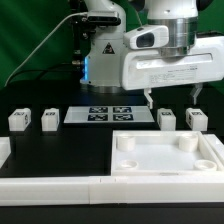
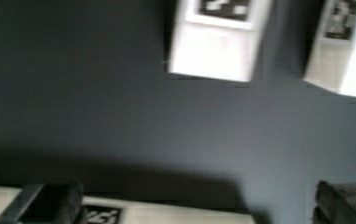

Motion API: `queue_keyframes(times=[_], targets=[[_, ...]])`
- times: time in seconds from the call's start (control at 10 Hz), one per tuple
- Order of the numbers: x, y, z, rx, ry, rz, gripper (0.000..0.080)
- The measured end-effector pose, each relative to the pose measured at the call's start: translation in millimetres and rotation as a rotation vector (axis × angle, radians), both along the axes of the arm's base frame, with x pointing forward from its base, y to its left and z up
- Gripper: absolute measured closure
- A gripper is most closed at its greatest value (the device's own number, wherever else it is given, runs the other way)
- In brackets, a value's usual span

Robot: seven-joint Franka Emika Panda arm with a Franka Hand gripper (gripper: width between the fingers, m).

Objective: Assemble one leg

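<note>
Four small white legs with tags stand in a row on the black table: two at the exterior view's left [image 1: 17, 120] [image 1: 49, 119] and two at its right [image 1: 167, 118] [image 1: 196, 119]. My gripper [image 1: 172, 100] hangs open and empty just above and in front of the two right legs. In the wrist view the same two legs [image 2: 216, 40] [image 2: 347, 50] lie apart from the gripper [image 2: 200, 206]. Its dark fingers [image 2: 50, 205] stand wide apart with nothing between them but table and the white tray-like part's edge.
The marker board [image 1: 107, 113] lies between the leg pairs; a white tagged corner of the tray-like part shows in the wrist view [image 2: 130, 208]. The large white tray-like part [image 1: 215, 150] with round sockets lies in front at the right. White bars [image 1: 50, 186] run along the front edge.
</note>
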State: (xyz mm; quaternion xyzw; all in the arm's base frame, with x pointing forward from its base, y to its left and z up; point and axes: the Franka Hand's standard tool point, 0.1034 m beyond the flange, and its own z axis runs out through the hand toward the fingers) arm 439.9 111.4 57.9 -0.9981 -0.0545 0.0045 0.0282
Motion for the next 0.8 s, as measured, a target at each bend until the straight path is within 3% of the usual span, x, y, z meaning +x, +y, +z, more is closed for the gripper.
queue_keyframes(times=[0.5,0.8], targets=[[-4.7,50.8,-7.3,0.012,0.007,-0.034,0.0150],[-5.3,55.8,-7.0,0.010,0.017,-0.019,0.0150]])
